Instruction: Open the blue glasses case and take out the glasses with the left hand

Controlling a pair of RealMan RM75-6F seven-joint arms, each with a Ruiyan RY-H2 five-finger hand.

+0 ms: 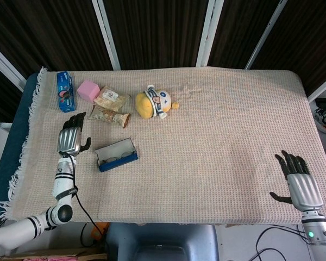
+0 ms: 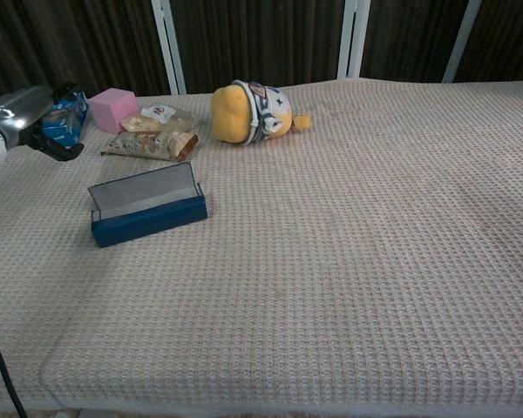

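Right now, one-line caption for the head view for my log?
Blue glasses case lies open with glasses inside; left hand hovers apart, open, beside it; right hand open at table edge.

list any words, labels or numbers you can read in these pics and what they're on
None of the text here can be read.
Blue box: printing on its top, too small and blurred to read.
Snack packets: printed designs, but no word is legible.
Plush toy: face markings only, no lettering made out.
Blue glasses case: no label seen on the lid or the base.
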